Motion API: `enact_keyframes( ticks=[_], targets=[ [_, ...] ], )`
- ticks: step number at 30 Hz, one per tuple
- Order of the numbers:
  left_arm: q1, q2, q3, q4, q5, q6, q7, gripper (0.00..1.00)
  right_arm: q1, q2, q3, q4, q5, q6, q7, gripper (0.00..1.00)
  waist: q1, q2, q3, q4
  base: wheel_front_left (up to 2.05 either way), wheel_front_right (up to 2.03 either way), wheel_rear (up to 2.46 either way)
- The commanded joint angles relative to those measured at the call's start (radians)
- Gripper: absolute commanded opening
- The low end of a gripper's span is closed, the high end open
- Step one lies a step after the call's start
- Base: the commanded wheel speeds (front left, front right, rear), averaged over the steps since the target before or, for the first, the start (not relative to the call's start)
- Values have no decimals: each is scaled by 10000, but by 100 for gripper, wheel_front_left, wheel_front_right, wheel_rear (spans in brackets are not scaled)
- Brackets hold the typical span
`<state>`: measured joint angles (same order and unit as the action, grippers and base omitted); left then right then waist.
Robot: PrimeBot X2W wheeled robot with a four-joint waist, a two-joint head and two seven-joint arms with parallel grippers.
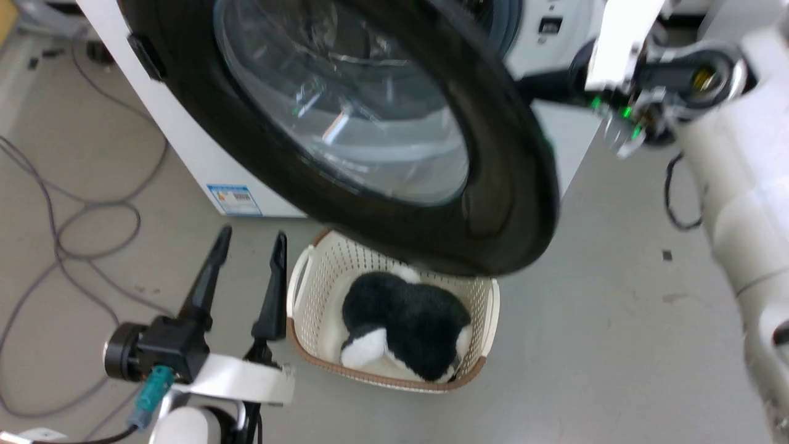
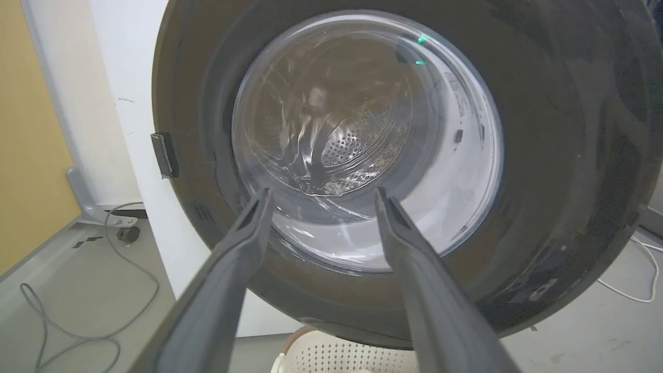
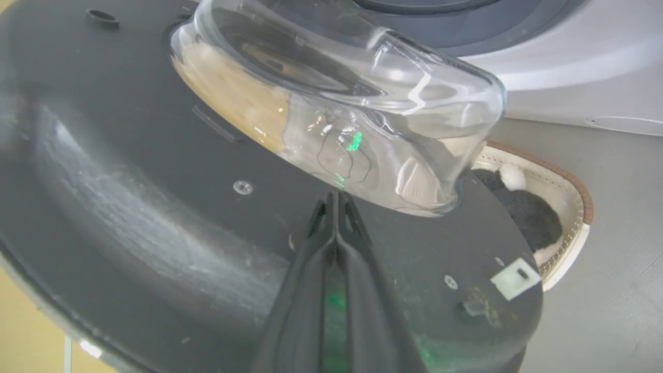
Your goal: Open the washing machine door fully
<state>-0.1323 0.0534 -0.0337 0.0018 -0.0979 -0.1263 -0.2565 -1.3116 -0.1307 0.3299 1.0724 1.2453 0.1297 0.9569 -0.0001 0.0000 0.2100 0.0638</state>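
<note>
The washing machine door (image 1: 511, 203), with a wide black rim and a bulging glass centre, stands swung out from the white washing machine (image 1: 185, 142). My left gripper (image 1: 253, 235) is open, low in front of the door's outer face (image 2: 559, 155), apart from it, with nothing between its fingers (image 2: 228, 269). My right arm reaches behind the door from the right. In the right wrist view my right gripper (image 3: 336, 196) is shut and empty. Its tips are at the door's black inner face (image 3: 129, 171), just under the glass bowl (image 3: 362, 119).
A white lattice basket (image 1: 308, 290) with a black-and-white plush toy (image 1: 400, 327) sits on the floor under the door's lower rim. Grey cables (image 1: 61, 234) loop over the floor at the left. Bare grey floor (image 1: 616, 320) lies right of the basket.
</note>
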Motion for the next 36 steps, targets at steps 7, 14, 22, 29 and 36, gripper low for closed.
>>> enact_keyframes(
  ticks=[7,14,22,29,36],
  targets=[
    [629,157,9,519,221,2,-53,100,1746,256,25,-1238,378,10,332,0,1,0,-796,40,0,0,0],
    [936,193,93,913,227,142,-53,100,3078,500,132,-2500,675,10,705,0,1,0,-1168,164,0,0,0],
    [1021,216,81,1225,213,207,-53,100,4253,714,395,-3760,1032,10,1126,0,1,0,-1385,197,0,0,0],
    [1132,205,20,1431,172,262,-53,100,5415,798,1037,-5486,1947,10,1020,0,1,0,-1565,198,0,0,0],
    [1171,211,3,1484,141,310,-53,100,5999,802,1971,-6489,2459,10,293,0,1,0,-1556,184,0,0,0]
  ],
)
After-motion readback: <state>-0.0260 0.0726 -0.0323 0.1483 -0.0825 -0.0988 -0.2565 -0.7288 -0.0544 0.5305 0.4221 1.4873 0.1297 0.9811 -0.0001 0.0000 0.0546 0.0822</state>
